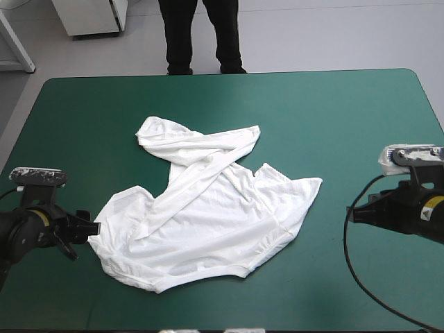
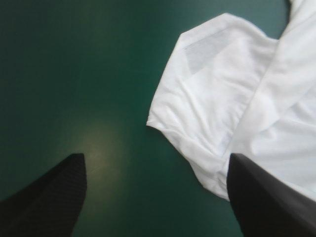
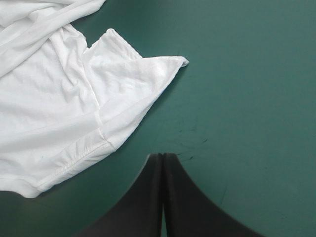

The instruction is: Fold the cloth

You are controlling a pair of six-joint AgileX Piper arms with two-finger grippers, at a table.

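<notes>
T-shirt is seen lying on the teal-green cover, around the middle of the table and somewhat nearer the left and near edges. It is only partly spread: the lower body is laid out fairly flat, while a rumpled band of fabric is drawn diagonally across it from the near-left part up to a bunched fold at the far end (no neat crease is to be made out anywhere). One pointed corner is turned toward the right side of the table.

The left gripper is held well above the table at the garment's left edge, just beside the cloth. In the left wrist view its black fingers are parted wide, nothing being gripped; bare cover is shown between them, and one finger is seen overlapping the white hem from above.

The right gripper is kept well apart from the cloth, over bare cover near the table's right edge. In the right wrist view its fingers are pressed together into a single pointed arch, with nothing held, and the pointed corner is found ahead of them and off to one side.
</notes>
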